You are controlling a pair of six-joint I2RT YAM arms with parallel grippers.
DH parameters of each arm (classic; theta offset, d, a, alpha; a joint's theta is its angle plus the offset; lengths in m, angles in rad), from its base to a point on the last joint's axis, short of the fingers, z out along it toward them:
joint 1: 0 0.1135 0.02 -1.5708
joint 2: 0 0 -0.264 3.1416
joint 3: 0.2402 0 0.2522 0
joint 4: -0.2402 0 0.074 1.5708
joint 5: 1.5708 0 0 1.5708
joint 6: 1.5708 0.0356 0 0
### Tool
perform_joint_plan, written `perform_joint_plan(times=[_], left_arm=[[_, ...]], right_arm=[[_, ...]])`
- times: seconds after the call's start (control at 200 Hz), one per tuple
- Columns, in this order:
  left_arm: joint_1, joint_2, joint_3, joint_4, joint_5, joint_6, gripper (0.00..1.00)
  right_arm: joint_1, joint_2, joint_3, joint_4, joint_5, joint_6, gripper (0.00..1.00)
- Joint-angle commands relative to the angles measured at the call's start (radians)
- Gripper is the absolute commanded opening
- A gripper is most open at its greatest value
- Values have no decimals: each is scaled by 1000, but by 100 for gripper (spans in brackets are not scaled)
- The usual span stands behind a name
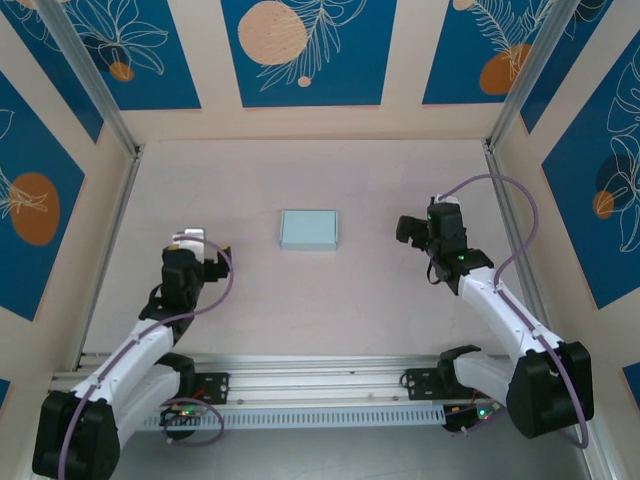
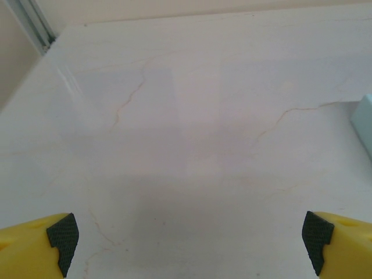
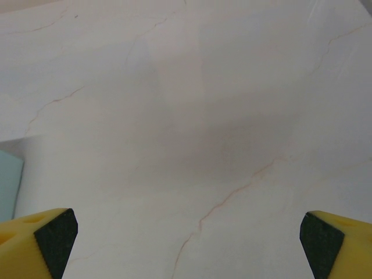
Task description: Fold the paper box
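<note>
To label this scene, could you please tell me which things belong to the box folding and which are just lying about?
For the job: paper box, mid-table; left gripper, open; right gripper, open.
Not part of it: table; blue patterned wall panels; metal rail by the arm bases.

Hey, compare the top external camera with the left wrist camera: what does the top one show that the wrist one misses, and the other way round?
Top external: the whole paper box, a small shallow rectangle lying flat between the left arm and right arm, plus the blue patterned walls. Left wrist: the left gripper up close, its yellow, black-padded fingertips spread wide, and thin vein lines in the table. Shared: the pale table and the box, whose corner sits at the wrist view's right edge.
</note>
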Motion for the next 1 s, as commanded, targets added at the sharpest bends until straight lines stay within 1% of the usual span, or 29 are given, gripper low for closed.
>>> perform_joint_plan(times=[0.0,0.08,0.14,0.2,0.29,0.41,0.475,0.525,0.58,0.655,0.705,0.745,0.79,0.875,0.97,0.995], left_arm=[[28,5,-52,159,-17,81,100],[46,44,-80,257,20,84,100],[57,90,-77,295,58,96,100],[63,137,-73,343,98,115,100],[74,225,-92,486,149,119,100],[95,370,-77,622,170,103,100],[99,422,-55,657,200,104,100],[101,437,-30,621,211,118,100],[101,452,-23,626,207,123,100],[105,471,-31,674,198,130,100],[114,517,-40,740,190,126,100],[123,553,-32,760,190,119,100],[134,583,-17,758,203,115,100],[146,640,1,784,233,109,100],[157,699,13,815,266,110,100],[158,698,17,799,272,111,100]], right_arm=[[-6,12,-72,237,52,-117,100],[-14,45,-109,344,30,-165,100],[-20,75,-121,406,13,-188,100],[-30,116,-121,447,-3,-203,99],[-45,174,-117,488,-12,-210,100],[-60,206,-163,607,-42,-219,100],[-75,202,-192,660,-78,-222,100],[-85,199,-205,687,-84,-227,100],[-101,194,-222,718,-102,-233,100],[-126,195,-241,753,-132,-231,100],[-140,201,-254,786,-143,-230,100],[-150,209,-264,812,-158,-230,100],[-164,218,-273,840,-172,-227,100],[-192,234,-272,841,-229,-214,100],[-204,268,-283,881,-277,-218,100],[-204,279,-284,893,-288,-223,100]])
